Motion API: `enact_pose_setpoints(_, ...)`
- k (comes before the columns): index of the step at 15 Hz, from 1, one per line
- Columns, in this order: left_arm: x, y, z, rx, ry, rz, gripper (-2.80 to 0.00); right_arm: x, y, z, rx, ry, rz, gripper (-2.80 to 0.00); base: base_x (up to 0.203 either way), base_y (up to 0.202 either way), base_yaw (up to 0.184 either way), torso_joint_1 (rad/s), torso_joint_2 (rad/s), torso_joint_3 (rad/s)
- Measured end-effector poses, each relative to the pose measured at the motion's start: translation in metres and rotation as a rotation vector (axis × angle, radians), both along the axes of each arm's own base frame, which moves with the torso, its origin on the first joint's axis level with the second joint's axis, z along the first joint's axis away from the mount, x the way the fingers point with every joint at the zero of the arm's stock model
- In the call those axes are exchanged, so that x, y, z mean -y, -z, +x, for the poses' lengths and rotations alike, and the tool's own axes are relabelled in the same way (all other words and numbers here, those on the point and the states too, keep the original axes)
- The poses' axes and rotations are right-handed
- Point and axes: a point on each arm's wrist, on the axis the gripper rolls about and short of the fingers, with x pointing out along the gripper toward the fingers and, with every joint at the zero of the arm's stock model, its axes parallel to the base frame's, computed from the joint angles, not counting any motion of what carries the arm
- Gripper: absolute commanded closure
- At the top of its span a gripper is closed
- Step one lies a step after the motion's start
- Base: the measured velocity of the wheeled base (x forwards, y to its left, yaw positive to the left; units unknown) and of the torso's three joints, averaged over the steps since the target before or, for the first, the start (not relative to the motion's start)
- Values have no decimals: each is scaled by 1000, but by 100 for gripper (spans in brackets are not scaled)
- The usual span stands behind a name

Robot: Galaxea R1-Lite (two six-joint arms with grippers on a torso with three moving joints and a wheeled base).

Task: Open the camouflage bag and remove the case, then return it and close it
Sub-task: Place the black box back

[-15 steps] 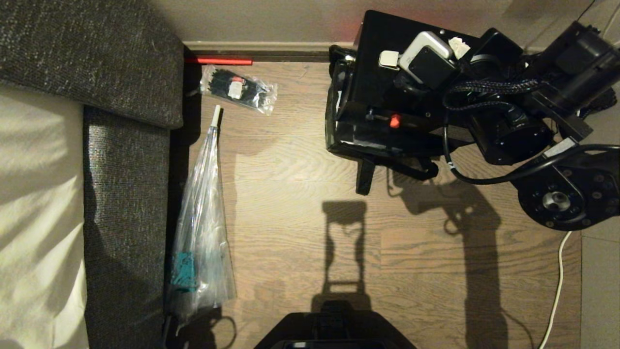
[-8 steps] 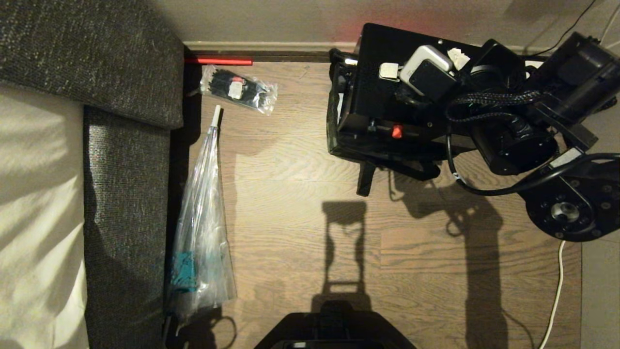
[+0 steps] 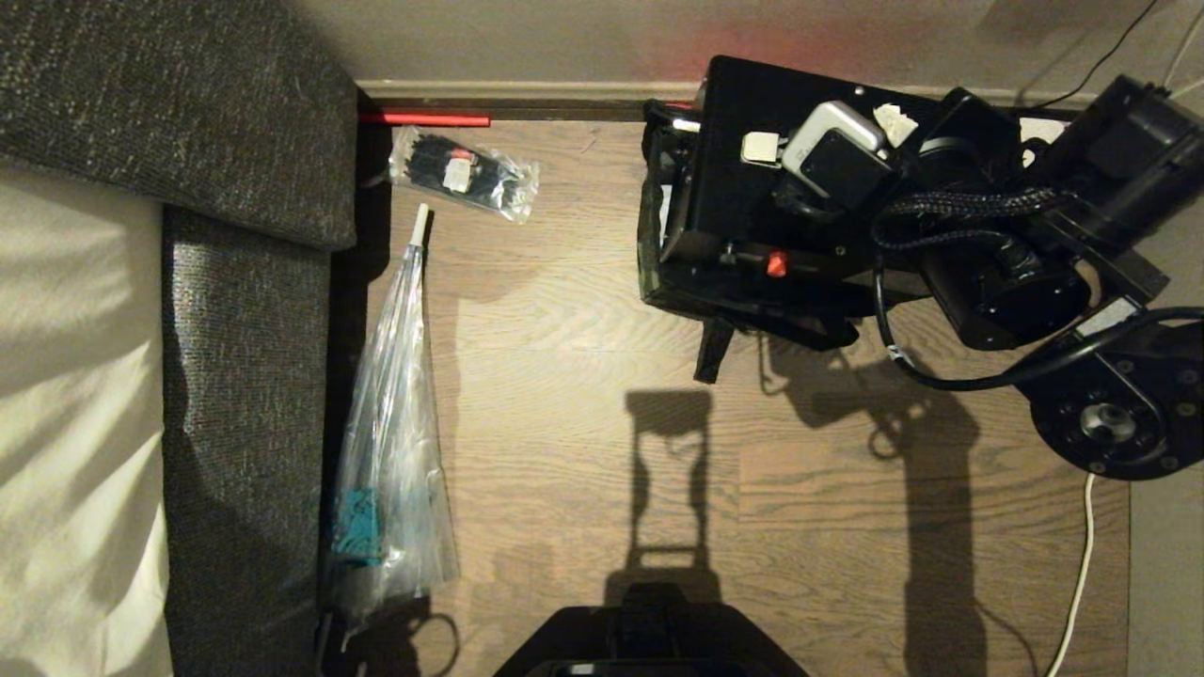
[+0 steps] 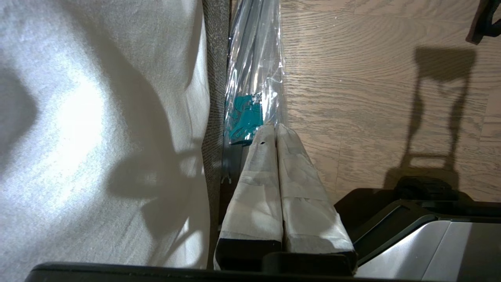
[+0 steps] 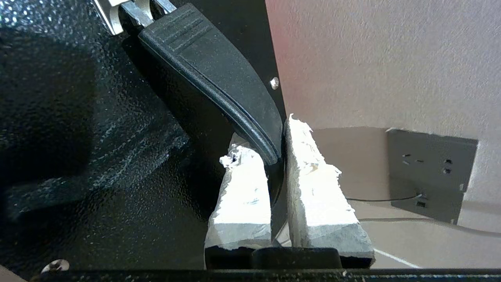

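The black case [image 3: 743, 160] hangs tilted at the upper right of the head view, partly inside the camouflage bag [image 3: 658, 277] on the wooden floor by the wall. One black strap [image 3: 710, 350] of the bag trails toward me. My right gripper [image 5: 270, 141] is shut on the case's dark handle bar [image 5: 219, 74], with the case's black body [image 5: 78, 117] beside it. The right arm [image 3: 997, 263] covers much of the case and bag. My left gripper [image 4: 270, 127] is shut and empty, parked low beside the sofa edge.
A grey sofa [image 3: 245, 376] with a white cloth [image 3: 66, 423] fills the left. Along it lie a clear wrapped umbrella [image 3: 390, 423], a packet of black cable ties [image 3: 466, 174] and a red rod [image 3: 423, 119]. A white cable [image 3: 1082, 564] runs at the right; a wall socket [image 5: 430, 172] is behind.
The right arm and the case have shifted a little toward the near side in the head view. The grip on the handle is unchanged. The left arm has not moved.
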Motion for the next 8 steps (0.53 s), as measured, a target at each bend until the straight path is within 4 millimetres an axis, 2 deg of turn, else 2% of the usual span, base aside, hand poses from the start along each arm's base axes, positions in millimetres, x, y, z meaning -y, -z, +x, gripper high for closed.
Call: enact_pose_setpoints(8, 0, 0, 0, 0, 0, 0, 0, 2, 6, 7, 23, 16, 14, 0, 0, 0, 0, 0, 0, 0)
